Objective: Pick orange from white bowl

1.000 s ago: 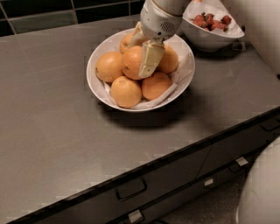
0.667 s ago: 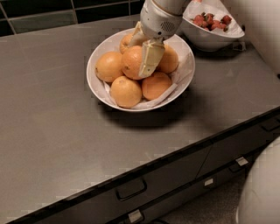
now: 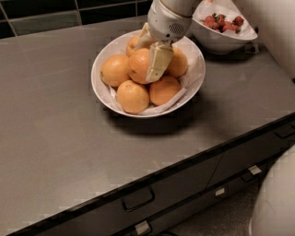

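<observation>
A matte grey countertop (image 3: 69, 138) runs across the view, with dark drawer fronts below its front edge and black looped drawer handles (image 3: 138, 199) on them; glossy dark wall tiles (image 3: 46, 14) line the back. On the counter sits the white bowl (image 3: 102, 90), wide, shallow, round and glossy, lined with crumpled white paper (image 3: 191, 73) that shows along its right side. Six round fruits with finely dimpled peel fill it. The orange (image 3: 138, 67) lies on top at the middle of the heap, resting on the five other oranges (image 3: 132, 97) packed around and beneath it. The robot's arm (image 3: 170, 18), a smooth white-grey housing with a small perforated patch, reaches down from the upper edge and tilts toward the near left. Its gripper (image 3: 146, 61) is inside the bowl, part open around the orange: one flat cream-coloured finger (image 3: 159, 62) lies against the fruit's near right face, and the other peeks out behind its upper left side. The fruit is not lifted clear of the heap. Just behind and to the right of the bowl stands a deeper white bowl (image 3: 216, 44) holding small red fruit (image 3: 223, 22). A curved white part of the robot's body (image 3: 276, 198) fills the lower right corner.
</observation>
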`<state>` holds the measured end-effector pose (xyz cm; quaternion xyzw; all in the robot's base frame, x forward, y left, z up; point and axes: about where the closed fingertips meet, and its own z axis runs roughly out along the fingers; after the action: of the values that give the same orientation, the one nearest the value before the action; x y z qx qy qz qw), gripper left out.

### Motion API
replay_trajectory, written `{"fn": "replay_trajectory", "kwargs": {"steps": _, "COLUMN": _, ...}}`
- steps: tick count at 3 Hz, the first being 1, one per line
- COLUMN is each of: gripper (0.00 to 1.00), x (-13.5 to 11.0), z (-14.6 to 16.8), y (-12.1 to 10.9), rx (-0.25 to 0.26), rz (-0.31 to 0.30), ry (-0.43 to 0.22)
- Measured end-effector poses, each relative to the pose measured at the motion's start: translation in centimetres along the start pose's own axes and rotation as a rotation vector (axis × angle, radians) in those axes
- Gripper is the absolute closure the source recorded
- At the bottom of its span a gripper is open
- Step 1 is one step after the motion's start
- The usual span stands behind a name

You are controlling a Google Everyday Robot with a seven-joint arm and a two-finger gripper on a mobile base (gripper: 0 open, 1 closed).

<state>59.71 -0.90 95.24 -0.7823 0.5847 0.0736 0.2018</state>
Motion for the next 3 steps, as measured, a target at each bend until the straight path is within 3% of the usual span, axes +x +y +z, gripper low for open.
{"fn": "replay_trajectory", "kwargs": {"steps": 1, "gripper": 0.34, "x": 0.04, "z": 0.12, "y": 0.12, "rx": 0.008, "rz": -0.004, "ry": 0.005}}
{"fn": "replay_trajectory", "kwargs": {"steps": 3, "gripper": 0.34, "x": 0.23, "z": 0.94, "y": 0.4, "rx": 0.088, "rz": -0.039, "ry": 0.072}}
